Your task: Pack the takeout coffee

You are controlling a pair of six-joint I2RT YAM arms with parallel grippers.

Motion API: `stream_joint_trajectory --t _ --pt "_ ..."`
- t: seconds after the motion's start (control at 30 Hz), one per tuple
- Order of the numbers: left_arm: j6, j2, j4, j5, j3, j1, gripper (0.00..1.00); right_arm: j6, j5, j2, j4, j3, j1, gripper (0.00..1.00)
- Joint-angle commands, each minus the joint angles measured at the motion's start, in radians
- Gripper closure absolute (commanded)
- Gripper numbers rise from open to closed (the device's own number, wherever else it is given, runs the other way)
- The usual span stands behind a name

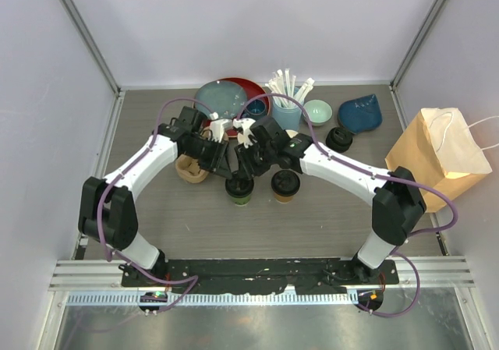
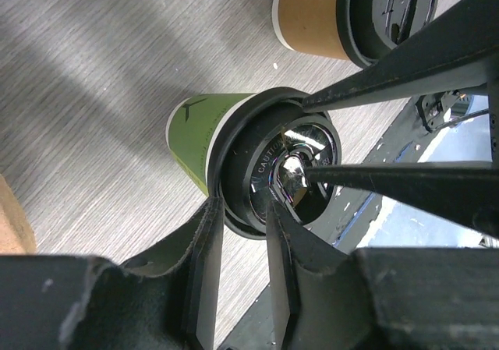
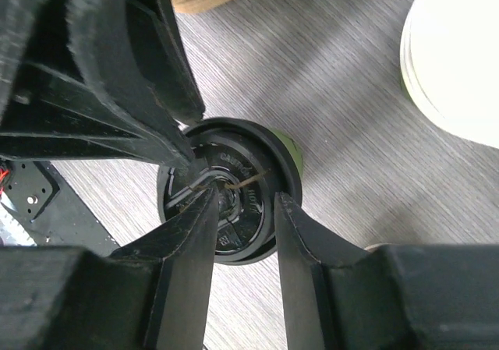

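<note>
Your bench (image 1: 327, 210) is walled on three sides, and the bag (image 1: 440, 153) stands at its right edge against the right wall. From above I cannot tell whether its mouth is open. Nothing is packed yet, as far as you can see. Both cups are on the bench mid-front, well apart from the bag, so you have the whole carry left to do.

The green cup (image 1: 240, 197) is upright under both wrists and the brown cup (image 1: 285, 188) is just beside it on the right. Both are lidded. My guess is you are seating the green cup's lid (image 2: 249, 171).

The left fingers (image 2: 204, 272) stand narrow, astride the lid's near rim. I cannot tell whether they pinch it. The right fingers (image 3: 187, 264) are partly apart with their tips on top of the lid, gripping nothing.

For room, the front right of the bench between the cups and the bag is bare, which gives you a straight lane. Behind the cups it is crowded. The straw cup (image 1: 287, 114), the dishes and a black lid stack (image 1: 340, 138) sit there, and a cup carrier (image 1: 191, 169) is just left of your left wrist. Both sets of fingers share one lid, so back one arm off before lifting. Mind the brown cup when the right arm swings out.
</note>
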Motion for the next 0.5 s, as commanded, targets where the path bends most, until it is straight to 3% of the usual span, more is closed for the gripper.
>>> stream_joint_trajectory --t 0.0,0.2,0.23,0.27,0.37,0.47 --pt "0.013 -0.049 -0.028 0.001 0.061 0.003 0.67 -0.032 0.0 -0.001 -0.034 0.096 0.007 0.59" --pt "-0.015 -0.093 -0.011 0.006 0.063 0.029 0.68 -0.006 0.051 -0.039 -0.046 0.088 0.003 0.59" --pt "-0.023 -0.096 0.0 0.003 0.032 0.03 0.69 0.015 0.054 -0.055 -0.041 0.074 -0.004 0.62" --pt "-0.045 -0.098 0.015 0.0 0.011 0.029 0.73 0.031 0.052 -0.062 -0.034 0.056 -0.008 0.72" --pt "-0.073 -0.082 0.05 -0.005 -0.051 0.029 0.77 0.078 0.036 -0.076 -0.011 -0.011 -0.019 0.82" --pt "-0.076 -0.049 0.044 -0.01 -0.065 0.03 0.78 0.109 0.023 -0.084 0.005 -0.053 -0.024 0.81"
